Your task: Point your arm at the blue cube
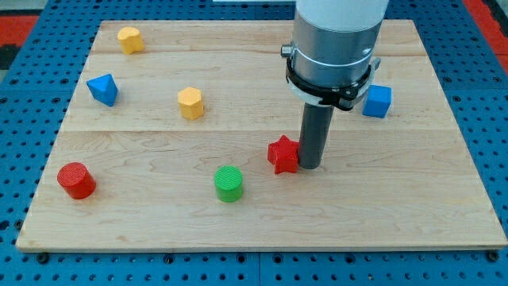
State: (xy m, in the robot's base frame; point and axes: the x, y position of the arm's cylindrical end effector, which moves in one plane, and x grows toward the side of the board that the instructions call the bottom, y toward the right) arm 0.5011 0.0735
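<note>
The blue cube (378, 101) sits on the wooden board toward the view's right, partly beside the arm's grey body. My tip (309, 166) rests on the board at the centre right, touching or almost touching the right side of a red star block (282, 154). The blue cube is up and to the right of the tip, right beside the arm's collar.
A blue triangular block (102, 89) lies at the left. A yellow hexagonal block (190, 103) is left of centre and another yellow block (130, 39) at the top left. A red cylinder (76, 180) sits bottom left, a green cylinder (228, 183) bottom centre. The board's edge (262, 248) runs along the bottom.
</note>
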